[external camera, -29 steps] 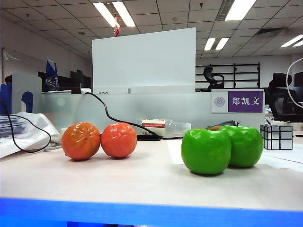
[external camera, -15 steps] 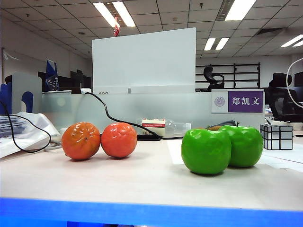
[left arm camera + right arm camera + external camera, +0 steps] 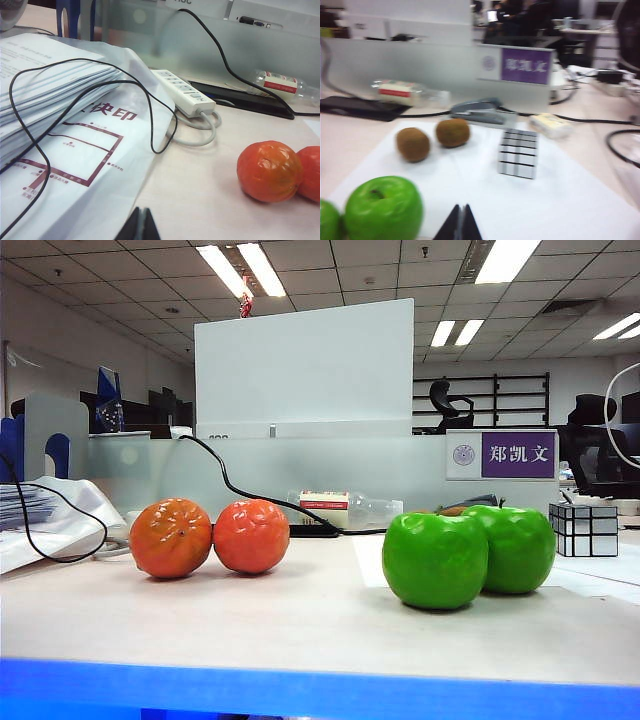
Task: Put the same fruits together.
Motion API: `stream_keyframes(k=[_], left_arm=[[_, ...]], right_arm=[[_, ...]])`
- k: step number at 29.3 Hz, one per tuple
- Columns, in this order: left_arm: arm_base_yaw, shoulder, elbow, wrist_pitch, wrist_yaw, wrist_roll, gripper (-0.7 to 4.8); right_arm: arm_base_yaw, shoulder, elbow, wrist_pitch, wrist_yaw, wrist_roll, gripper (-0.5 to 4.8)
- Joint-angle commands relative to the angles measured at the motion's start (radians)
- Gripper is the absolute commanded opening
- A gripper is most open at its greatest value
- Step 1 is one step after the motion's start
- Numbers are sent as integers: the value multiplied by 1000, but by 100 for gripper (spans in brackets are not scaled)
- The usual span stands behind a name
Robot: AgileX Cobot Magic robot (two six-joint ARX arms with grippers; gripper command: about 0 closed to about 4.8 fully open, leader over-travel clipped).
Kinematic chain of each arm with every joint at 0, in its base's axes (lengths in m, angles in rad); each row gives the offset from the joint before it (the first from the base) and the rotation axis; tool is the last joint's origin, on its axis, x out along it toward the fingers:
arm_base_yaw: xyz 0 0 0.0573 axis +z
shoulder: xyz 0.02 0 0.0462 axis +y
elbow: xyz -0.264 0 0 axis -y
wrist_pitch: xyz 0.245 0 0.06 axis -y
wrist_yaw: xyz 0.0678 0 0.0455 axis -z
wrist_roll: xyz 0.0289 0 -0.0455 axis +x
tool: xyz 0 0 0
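Two orange-red mandarins (image 3: 171,537) (image 3: 251,536) touch side by side on the left of the table. Two green apples (image 3: 435,560) (image 3: 521,547) touch on the right. In the right wrist view two brown kiwis (image 3: 413,144) (image 3: 453,132) lie close together on white paper, behind an apple (image 3: 383,207). My left gripper (image 3: 139,222) is shut and empty, well above table height, short of the mandarins. My right gripper (image 3: 460,219) is shut and empty, held back short of the apples. Neither gripper shows in the exterior view.
A silver mirror cube (image 3: 518,153) stands on the paper right of the kiwis. A stack of papers in a plastic bag (image 3: 60,125), a black cable (image 3: 95,87) and a white power strip (image 3: 183,92) lie left of the mandarins. A stapler (image 3: 479,111) and bottle (image 3: 405,93) lie by the partition.
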Motion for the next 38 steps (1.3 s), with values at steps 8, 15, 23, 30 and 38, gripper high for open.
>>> stream_keyframes(k=[8,15,23,30,38], left_arm=[[-1,-1,1,7,0,4,-5],[-1,-1,1,7,0,4,-5],[-1,-1,1,7,0,4,-5],[-1,-1,1,7,0,4,-5],[-1,-1,1,7,0,4,-5]], right_arm=[[-178,-1,-6,7,-96,56,-1],[-181,-1,-7,-20,-50,95,-1],[-180,-1,-7,-22,-48,98,-1],[-180,-1,-7,-23,-50,101,-1],[-180,-1,-7,-23,-51,101,-1]])
